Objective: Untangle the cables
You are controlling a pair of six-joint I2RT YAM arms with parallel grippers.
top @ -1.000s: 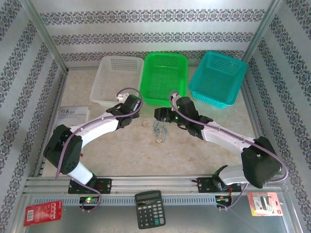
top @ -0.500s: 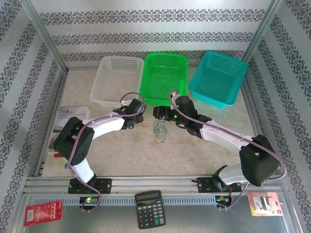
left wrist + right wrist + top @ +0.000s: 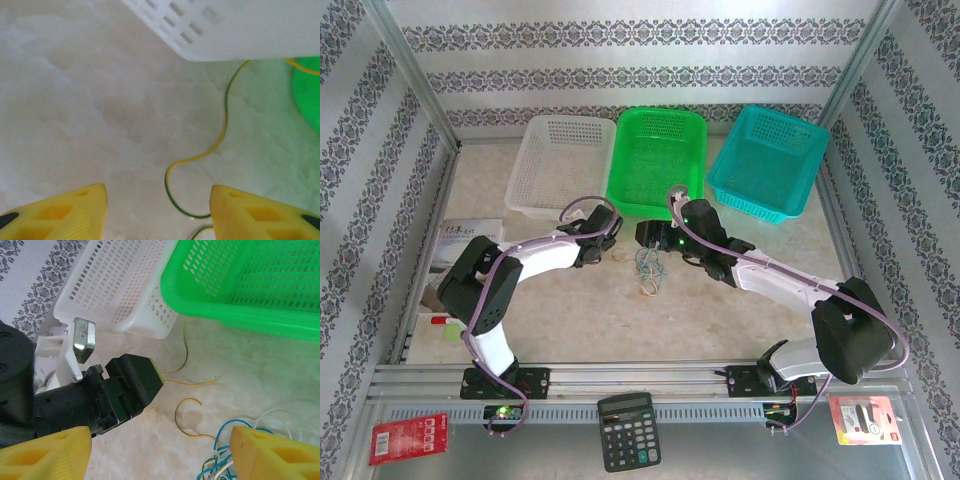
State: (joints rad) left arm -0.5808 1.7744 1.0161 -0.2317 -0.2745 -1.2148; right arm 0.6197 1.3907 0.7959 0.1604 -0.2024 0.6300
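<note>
Top view: left tool low over worktop (image 3: 570,310), right tool well above it, tips facing each other. Cables (image 3: 649,270) heaped just beside them, toward arm bases. White basket (image 3: 560,165), green basket (image 3: 655,160) and teal basket (image 3: 768,160) in row behind. Calculator (image 3: 628,443) on near rail.

Left wrist: left tool released, fingers apart, nothing gripped. Yellow-green strand (image 3: 223,125) loose on worktop, running toward white basket corner.

Right wrist: right tool spread wide, empty. Blue and white tangle beside its right finger. Left tool's black body ahead, in front of white basket.

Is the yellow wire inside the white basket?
No, the yellow wire lies on the table, outside the white basket.
</note>
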